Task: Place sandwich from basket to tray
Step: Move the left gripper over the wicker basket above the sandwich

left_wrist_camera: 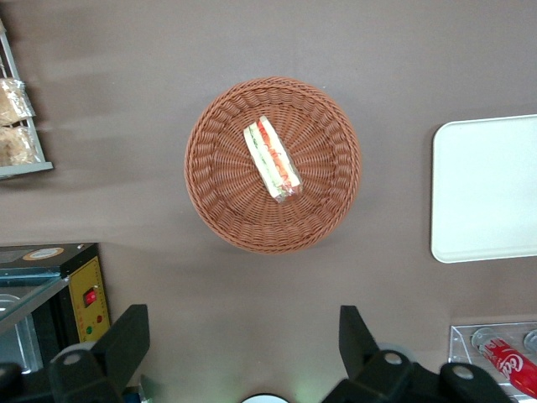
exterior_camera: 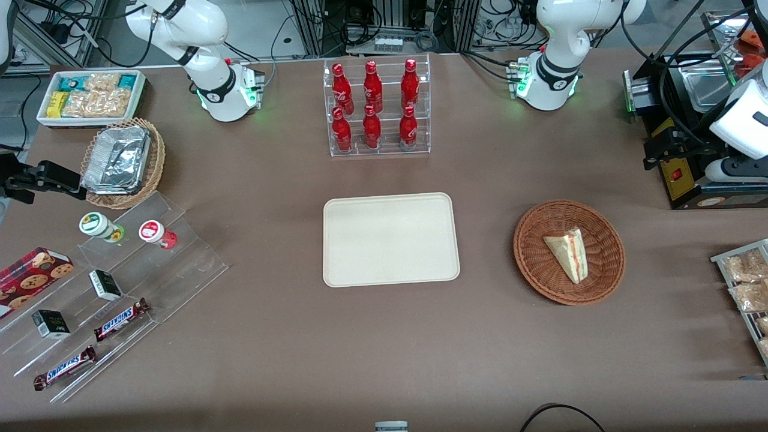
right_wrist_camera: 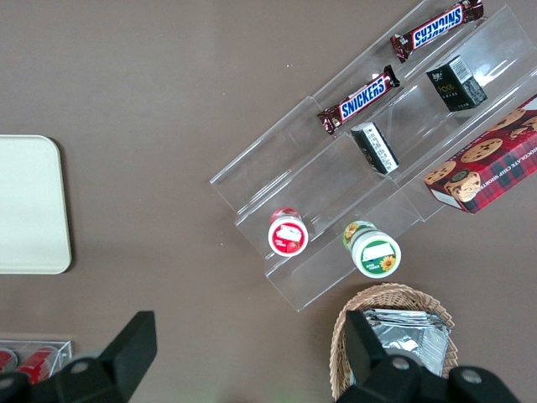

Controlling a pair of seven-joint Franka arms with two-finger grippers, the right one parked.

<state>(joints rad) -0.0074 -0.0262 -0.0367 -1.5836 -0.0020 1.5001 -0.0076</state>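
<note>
The sandwich (exterior_camera: 567,252) is a pale bread wedge with red and green filling. It lies in the reddish-brown wicker basket (exterior_camera: 534,264), toward the working arm's end of the table. The cream tray (exterior_camera: 390,240) lies flat and bare at the table's middle, beside the basket. My left gripper (exterior_camera: 654,155) hangs high, farther from the front camera than the basket, near a black appliance. In the left wrist view the gripper (left_wrist_camera: 242,336) is open and holds nothing, well apart from the sandwich (left_wrist_camera: 273,157) in the basket (left_wrist_camera: 218,201). The tray's end (left_wrist_camera: 487,189) shows there too.
A clear rack of red bottles (exterior_camera: 375,108) stands farther from the front camera than the tray. A black appliance (exterior_camera: 690,180) and a wire rack of snack packets (exterior_camera: 744,282) stand at the working arm's end. Stepped acrylic shelves with snacks (exterior_camera: 120,270) lie toward the parked arm's end.
</note>
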